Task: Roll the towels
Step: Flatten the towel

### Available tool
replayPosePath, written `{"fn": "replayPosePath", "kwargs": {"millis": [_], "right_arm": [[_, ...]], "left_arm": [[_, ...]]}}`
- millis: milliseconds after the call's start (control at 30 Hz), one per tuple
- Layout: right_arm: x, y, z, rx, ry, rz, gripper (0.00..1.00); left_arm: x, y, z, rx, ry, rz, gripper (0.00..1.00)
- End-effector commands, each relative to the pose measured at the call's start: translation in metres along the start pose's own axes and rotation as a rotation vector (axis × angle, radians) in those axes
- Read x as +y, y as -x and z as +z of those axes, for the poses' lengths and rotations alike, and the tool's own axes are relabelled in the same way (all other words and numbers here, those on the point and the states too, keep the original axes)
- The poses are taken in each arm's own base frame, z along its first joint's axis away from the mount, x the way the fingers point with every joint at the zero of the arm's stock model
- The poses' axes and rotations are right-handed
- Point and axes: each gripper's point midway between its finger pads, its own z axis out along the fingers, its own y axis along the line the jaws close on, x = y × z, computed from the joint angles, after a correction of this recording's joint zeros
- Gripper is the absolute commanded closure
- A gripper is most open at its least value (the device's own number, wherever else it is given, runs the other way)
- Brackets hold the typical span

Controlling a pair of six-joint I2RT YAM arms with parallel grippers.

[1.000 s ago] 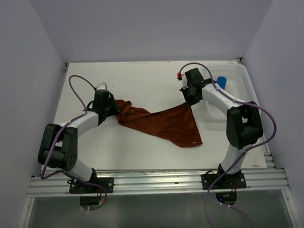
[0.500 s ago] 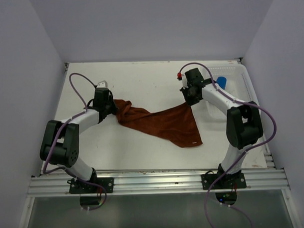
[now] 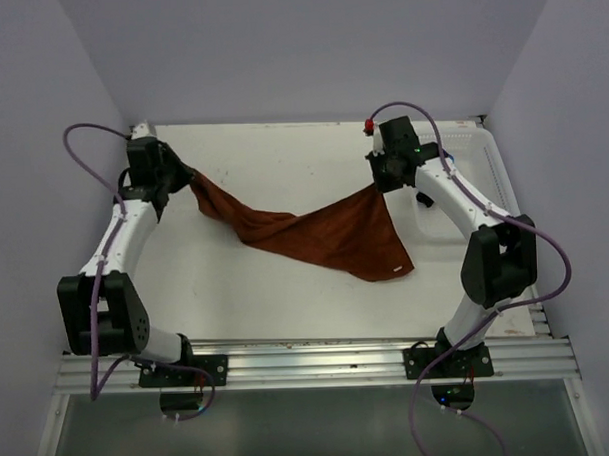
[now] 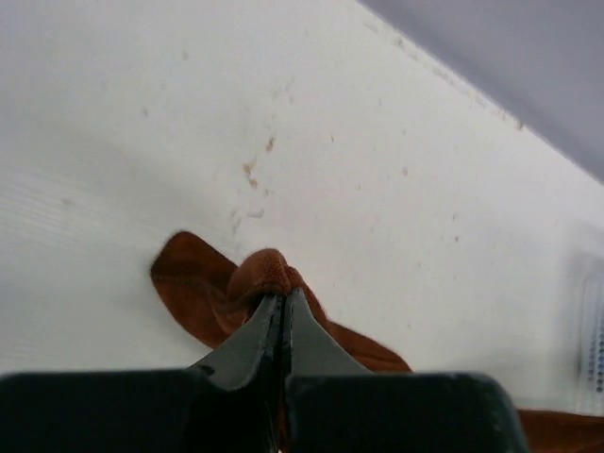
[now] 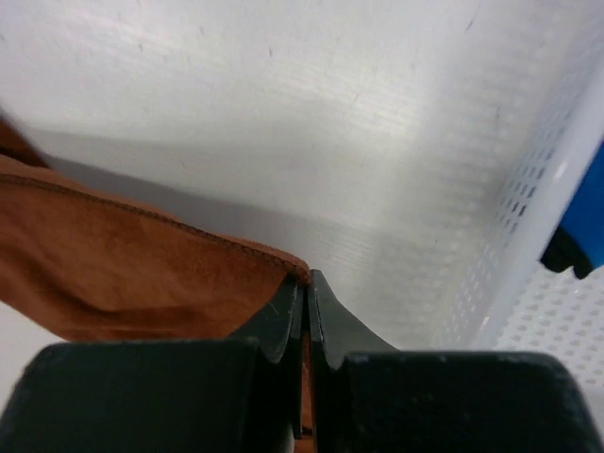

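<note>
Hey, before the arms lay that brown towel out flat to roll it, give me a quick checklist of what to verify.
1. Left gripper shut on a corner of the long rust-brown cloth towel: ok.
2. Right gripper shut on the opposite corner: ok.
3. Towel spread flat: not ok, it sags and bunches between the grippers.
4. Towel clear of the white plastic mesh basket: ok, basket sits beside the right gripper.
5. Bright blue object out of the way: ok, it sits in the basket.
</note>
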Motion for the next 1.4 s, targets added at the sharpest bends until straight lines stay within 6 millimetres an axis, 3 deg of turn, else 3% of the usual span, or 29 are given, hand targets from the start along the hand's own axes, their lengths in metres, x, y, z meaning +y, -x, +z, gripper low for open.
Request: {"fn": "replayPosePath", "kwargs": {"millis": [0, 33, 67, 167, 300, 333, 633, 833, 967, 1067, 1133, 1367], "right_arm": [[-0.011, 0.055, -0.053, -0.175, -0.022, 0.093, 1.0], [-0.013, 0.068, -0.062, -0.208, -0.023, 0.102, 1.0], [-0.013, 0.073, -0.067, -0.222, -0.02, 0.118, 1.0], [-0.016, 0.092, -0.085, -0.265, -0.023, 0.144, 1.0], [-0.021, 0.108, -0.109, -0.297, -0.022, 0.187, 1.0], [-0.022, 0.115, -0.117, -0.318, -0.02, 0.198, 1.0], [-0.061, 0.115, -0.151, -0.389, -0.061, 0.363, 1.0], [-0.088, 0.105, -0.158, -0.394, -0.08, 0.445, 1.0], [-0.096, 0.103, -0.159, -0.396, -0.043, 0.478, 1.0], [-0.087, 0.106, -0.159, -0.404, 0.02, 0.456, 1.0], [-0.078, 0.109, -0.16, -0.418, 0.07, 0.441, 1.0], [-0.066, 0.09, -0.173, -0.413, 0.105, 0.403, 1.0]], "left_arm": [[0.005, 0.057, -0.027, -0.048, -0.073, -0.117, 1.0], [0.002, 0.073, -0.033, -0.071, -0.09, -0.118, 1.0], [0.014, 0.085, -0.037, -0.09, -0.075, -0.139, 1.0], [0.025, 0.11, -0.051, -0.14, -0.081, -0.176, 1.0], [0.037, 0.125, -0.064, -0.174, -0.132, -0.241, 1.0], [0.05, 0.127, -0.066, -0.181, -0.123, -0.286, 1.0], [0.093, 0.155, -0.099, -0.269, -0.086, -0.36, 1.0], [0.092, 0.156, -0.111, -0.283, -0.073, -0.361, 1.0], [0.085, 0.155, -0.117, -0.286, -0.114, -0.367, 1.0], [0.072, 0.154, -0.121, -0.283, -0.192, -0.365, 1.0], [0.062, 0.143, -0.121, -0.242, -0.257, -0.409, 1.0], [0.053, 0.131, -0.138, -0.242, -0.275, -0.426, 1.0]]}}
